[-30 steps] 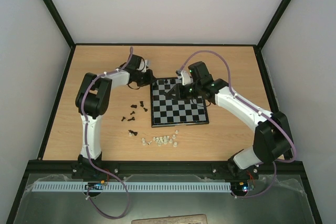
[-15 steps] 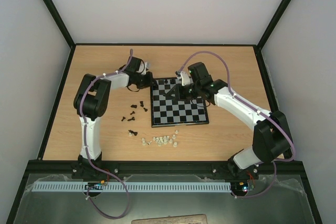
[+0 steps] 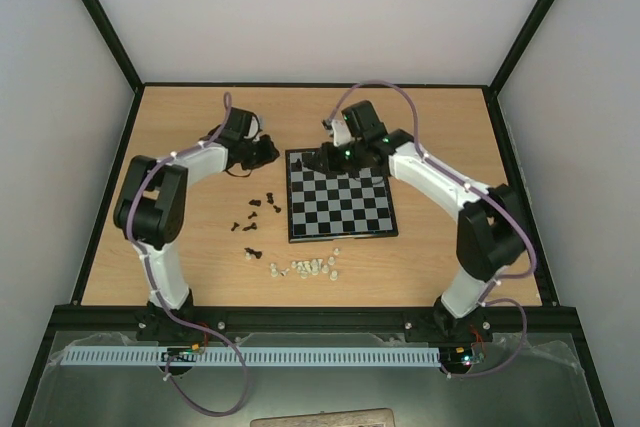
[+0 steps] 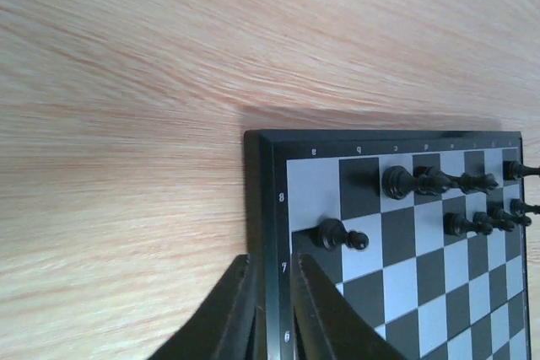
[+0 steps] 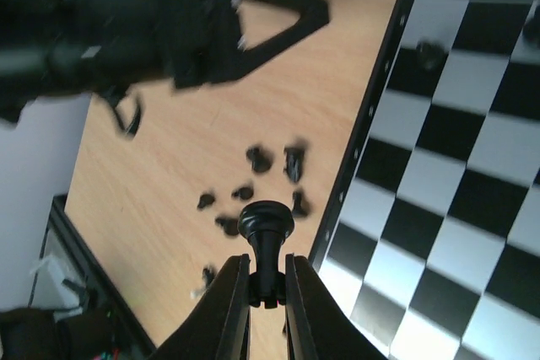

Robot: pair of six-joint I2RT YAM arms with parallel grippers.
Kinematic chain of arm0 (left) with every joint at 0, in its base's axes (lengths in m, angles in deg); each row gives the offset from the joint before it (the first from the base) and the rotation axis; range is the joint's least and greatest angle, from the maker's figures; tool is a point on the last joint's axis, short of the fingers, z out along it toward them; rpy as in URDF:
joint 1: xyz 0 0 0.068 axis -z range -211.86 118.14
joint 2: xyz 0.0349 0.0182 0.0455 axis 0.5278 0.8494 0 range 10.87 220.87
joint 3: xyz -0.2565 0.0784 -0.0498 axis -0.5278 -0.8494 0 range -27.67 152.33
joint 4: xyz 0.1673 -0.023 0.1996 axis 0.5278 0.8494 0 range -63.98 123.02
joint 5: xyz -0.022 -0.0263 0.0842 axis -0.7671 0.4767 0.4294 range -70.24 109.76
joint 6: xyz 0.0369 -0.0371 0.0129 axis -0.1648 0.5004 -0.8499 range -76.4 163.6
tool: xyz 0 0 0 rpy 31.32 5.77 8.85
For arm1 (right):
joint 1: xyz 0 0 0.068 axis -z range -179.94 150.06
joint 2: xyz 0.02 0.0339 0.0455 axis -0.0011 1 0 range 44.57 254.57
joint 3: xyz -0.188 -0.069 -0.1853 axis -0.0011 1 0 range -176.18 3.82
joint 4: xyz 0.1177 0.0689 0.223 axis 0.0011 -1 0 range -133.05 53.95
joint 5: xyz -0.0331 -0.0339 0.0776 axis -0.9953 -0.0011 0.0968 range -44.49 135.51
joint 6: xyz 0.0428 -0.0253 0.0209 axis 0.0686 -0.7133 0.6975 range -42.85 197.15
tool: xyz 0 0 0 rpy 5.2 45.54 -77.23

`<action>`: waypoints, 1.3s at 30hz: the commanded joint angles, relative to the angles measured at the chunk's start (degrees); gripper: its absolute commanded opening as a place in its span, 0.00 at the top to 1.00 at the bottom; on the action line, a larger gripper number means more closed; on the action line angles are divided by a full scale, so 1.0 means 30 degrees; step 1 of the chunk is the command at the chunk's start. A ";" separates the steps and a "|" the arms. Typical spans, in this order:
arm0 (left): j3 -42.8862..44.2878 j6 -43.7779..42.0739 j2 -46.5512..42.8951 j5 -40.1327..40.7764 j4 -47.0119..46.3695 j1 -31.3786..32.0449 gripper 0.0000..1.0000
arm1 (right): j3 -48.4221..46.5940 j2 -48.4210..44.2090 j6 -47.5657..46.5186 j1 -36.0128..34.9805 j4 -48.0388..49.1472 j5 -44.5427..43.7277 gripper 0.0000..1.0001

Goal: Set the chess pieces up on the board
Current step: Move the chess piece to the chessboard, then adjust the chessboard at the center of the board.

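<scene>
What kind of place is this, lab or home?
Probably a lab robot cell: wooden table boxed in by plain white walls, left arm and right arm bolted at its edge, small chessboard as prop.

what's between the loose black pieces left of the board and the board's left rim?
Nothing: only a bare strip of wooden table separates the loose black chess pieces from the board. Top view shows it; right wrist view agrees.

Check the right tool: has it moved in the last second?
Yes. The right tool shifted left over the board, toward its far-left corner.
</scene>
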 commanded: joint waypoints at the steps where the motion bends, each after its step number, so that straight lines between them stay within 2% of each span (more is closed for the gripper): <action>1: -0.1499 0.1023 -0.2155 0.1522 -0.0601 -0.0159 0.82 | -0.3445 0.3019 -0.0837 0.0081 -0.2653 -0.1690 0.90; 4: -0.1788 0.1430 -0.2349 0.1825 -0.0857 -0.0307 0.80 | -0.6103 0.5662 -0.1398 0.0057 -0.3962 -0.2704 0.91; 6: -0.1516 0.1642 -0.2034 0.2311 -0.1048 -0.0389 0.78 | -0.6733 0.6373 -0.1343 0.0073 -0.3811 -0.3278 0.91; 12: 0.0447 0.2065 0.0235 0.2337 -0.1210 -0.0671 0.80 | -0.8193 0.7380 -0.1019 0.0057 -0.3495 -0.3339 0.91; 25: 0.4458 0.2109 0.4328 0.2132 -0.0376 -0.0700 0.82 | -1.3448 1.0321 -0.1986 0.0057 -0.6142 -0.4400 0.91; 33: 0.5895 0.1909 0.5873 0.1631 0.0019 0.0038 0.82 | -1.7084 1.2660 -0.2743 0.0086 -0.8407 -0.5594 0.90; 39: 0.5678 0.1944 0.6099 0.1402 -0.0167 0.0649 0.85 | -1.7970 1.3557 -0.3229 0.0086 -0.9403 -0.6521 0.90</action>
